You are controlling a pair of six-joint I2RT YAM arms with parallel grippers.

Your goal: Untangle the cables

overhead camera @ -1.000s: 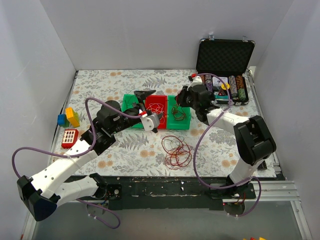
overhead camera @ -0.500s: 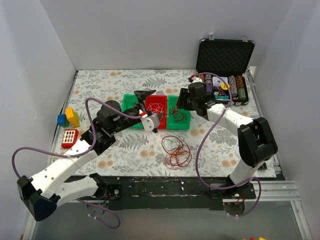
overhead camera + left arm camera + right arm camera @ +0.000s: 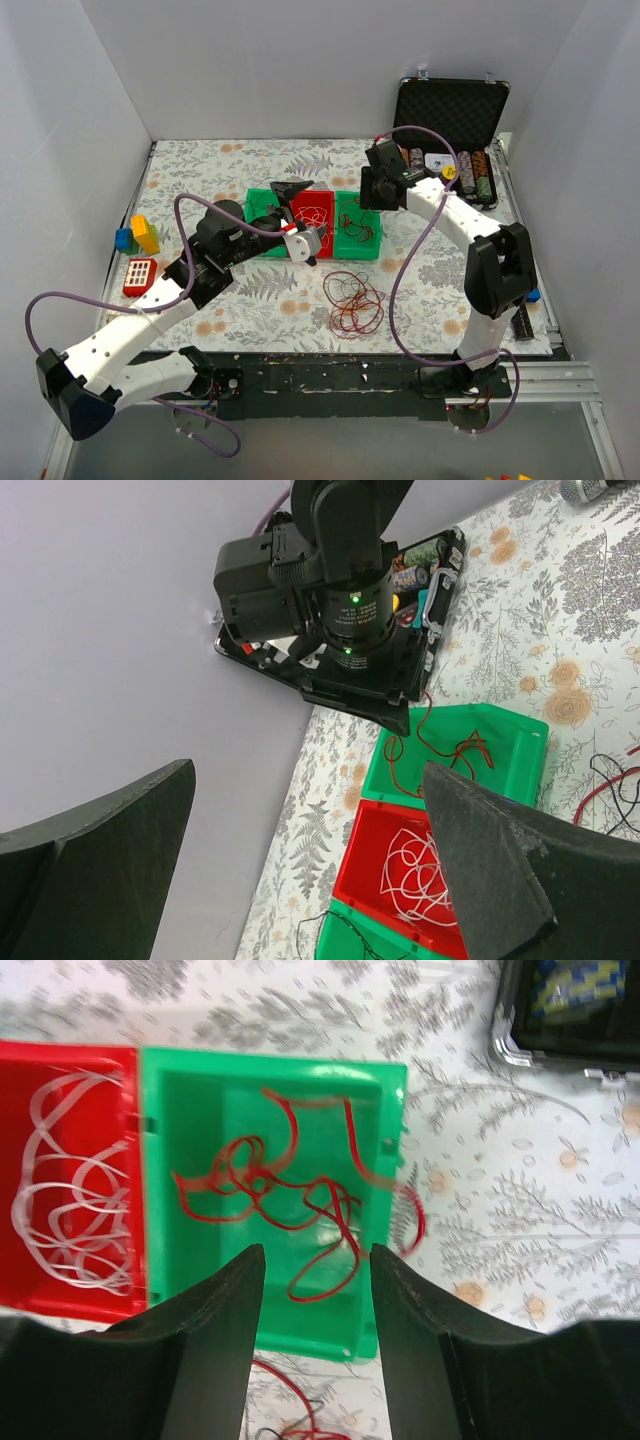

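A tangle of red and dark brown cables (image 3: 353,300) lies on the table in front of three bins. The right green bin (image 3: 372,250) holds a red cable (image 3: 290,1200). The red bin (image 3: 300,232) holds a whitish cable (image 3: 70,1210). The left green bin (image 3: 258,205) holds a thin dark strand (image 3: 340,935). My right gripper (image 3: 372,192) hovers above the right green bin, open and empty (image 3: 317,1255). My left gripper (image 3: 297,215) hangs over the red bin, wide open and empty (image 3: 308,780). The loose tangle's edge shows in the right wrist view (image 3: 300,1422).
An open black case (image 3: 450,110) with poker chips stands at the back right. Coloured toy blocks (image 3: 137,235) and a red block (image 3: 140,275) lie at the left. White walls enclose the table on three sides.
My right gripper has moved a little toward the near side over the right green bin, its height barely changed. The left arm has barely moved.
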